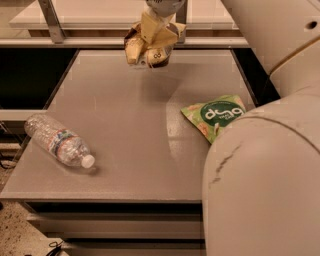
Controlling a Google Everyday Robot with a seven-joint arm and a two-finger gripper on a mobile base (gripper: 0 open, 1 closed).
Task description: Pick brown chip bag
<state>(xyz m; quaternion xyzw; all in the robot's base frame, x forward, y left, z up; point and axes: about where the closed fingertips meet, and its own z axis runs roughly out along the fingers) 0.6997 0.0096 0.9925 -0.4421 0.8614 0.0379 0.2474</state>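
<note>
the hand (161, 12) hangs over the middle of the counter's (125, 115) far edge, gripping the brown chip bag (149, 43) around its body. the bag is bunched up between the fingers, crumpled and dark brown. it looks to be clear of the counter, with a faint shadow under it.

the step in hand seems to be the lift, and the pick looks close to done. to finish it well, hold the pinch firm and rise straight up without swinging. the film is slick and bunched, so a jerk could let a fold slide out of the grip.

nothing crowds the path. the green pouch (215, 115) lies flat by the right edge, partly behind the robot's own arm (270, 170). the water bottle (57, 141) lies on its side near the front left corner. both are well apart from the bag.
</note>
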